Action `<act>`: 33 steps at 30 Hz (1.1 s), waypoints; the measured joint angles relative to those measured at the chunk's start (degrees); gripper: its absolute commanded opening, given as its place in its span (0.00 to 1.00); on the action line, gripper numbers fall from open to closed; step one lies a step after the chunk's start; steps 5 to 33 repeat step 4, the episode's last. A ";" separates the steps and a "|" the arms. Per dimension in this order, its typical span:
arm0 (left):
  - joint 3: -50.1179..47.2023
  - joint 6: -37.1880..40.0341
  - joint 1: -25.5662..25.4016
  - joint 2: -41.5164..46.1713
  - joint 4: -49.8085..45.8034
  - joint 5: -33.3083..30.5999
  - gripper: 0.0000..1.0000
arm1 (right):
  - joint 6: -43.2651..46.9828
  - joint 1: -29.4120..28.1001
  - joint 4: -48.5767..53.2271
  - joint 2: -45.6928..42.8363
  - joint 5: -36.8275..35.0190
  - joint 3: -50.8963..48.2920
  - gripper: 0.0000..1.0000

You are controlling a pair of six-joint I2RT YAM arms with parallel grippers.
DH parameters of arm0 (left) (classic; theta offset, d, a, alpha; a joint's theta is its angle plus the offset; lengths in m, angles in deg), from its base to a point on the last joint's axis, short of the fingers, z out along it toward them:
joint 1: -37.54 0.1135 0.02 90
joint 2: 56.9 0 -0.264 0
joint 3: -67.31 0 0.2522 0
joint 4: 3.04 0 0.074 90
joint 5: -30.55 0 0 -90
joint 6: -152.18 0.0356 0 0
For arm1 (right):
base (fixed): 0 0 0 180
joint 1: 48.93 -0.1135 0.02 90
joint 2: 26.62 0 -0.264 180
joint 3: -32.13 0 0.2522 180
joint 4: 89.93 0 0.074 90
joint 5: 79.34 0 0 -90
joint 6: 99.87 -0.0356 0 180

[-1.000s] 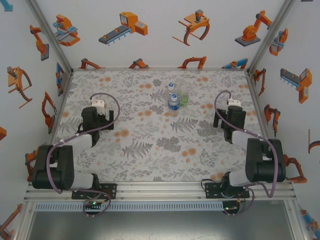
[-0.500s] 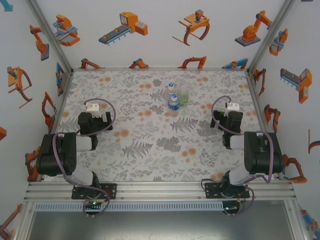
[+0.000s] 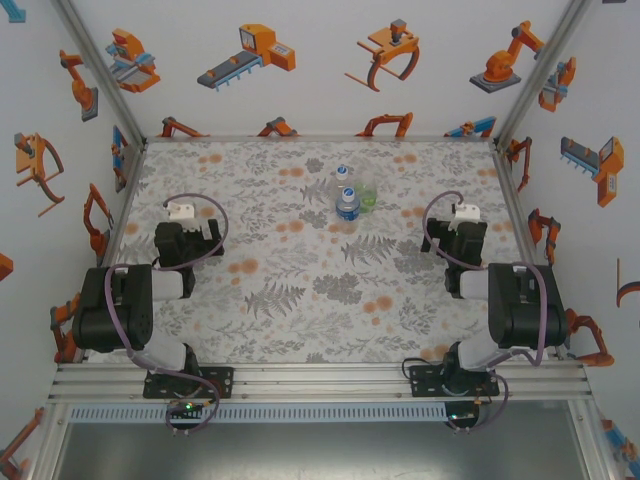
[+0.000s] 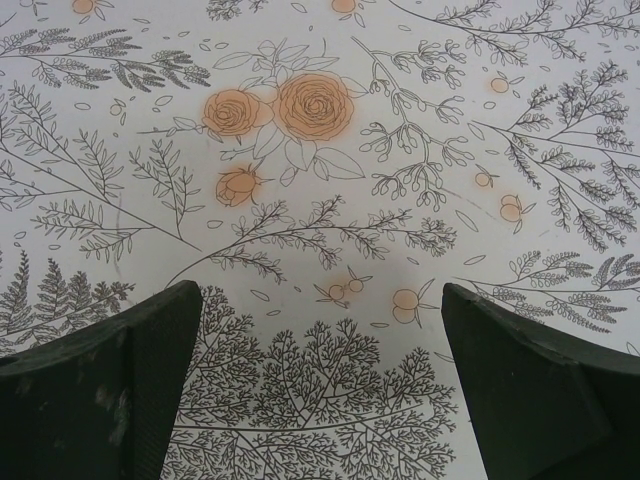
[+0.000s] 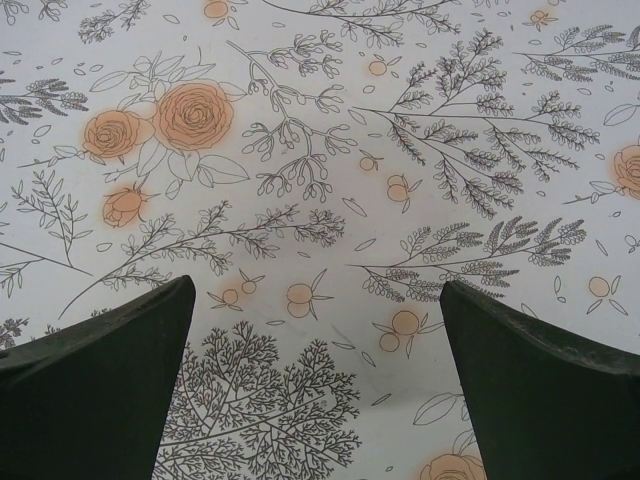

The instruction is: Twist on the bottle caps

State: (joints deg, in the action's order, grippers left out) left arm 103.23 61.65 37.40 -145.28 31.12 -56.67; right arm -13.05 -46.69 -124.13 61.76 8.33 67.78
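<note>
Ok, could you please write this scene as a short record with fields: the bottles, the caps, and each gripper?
surface: floral table
bottles: three, grouped at the far middle: blue-label bottle, green-tinted bottle, clear bottle
caps: white caps top two bottles; whether screwed tight, too small to tell
left gripper: open, holds nothing, over the pattern
right gripper: open, holds nothing, over the pattern
contact: both grippers apart from the bottles

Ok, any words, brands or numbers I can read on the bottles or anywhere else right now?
No text is readable.
The label on the blue-labelled bottle is too small and blurred to read.
The wall stickers are machine drawings with no legible lettering.
</note>
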 measured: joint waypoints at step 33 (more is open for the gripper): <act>0.00 -0.20 0.20 0.00 0.00 0.00 0.97 | 0.00 0.00 0.02 0.00 0.00 0.00 0.99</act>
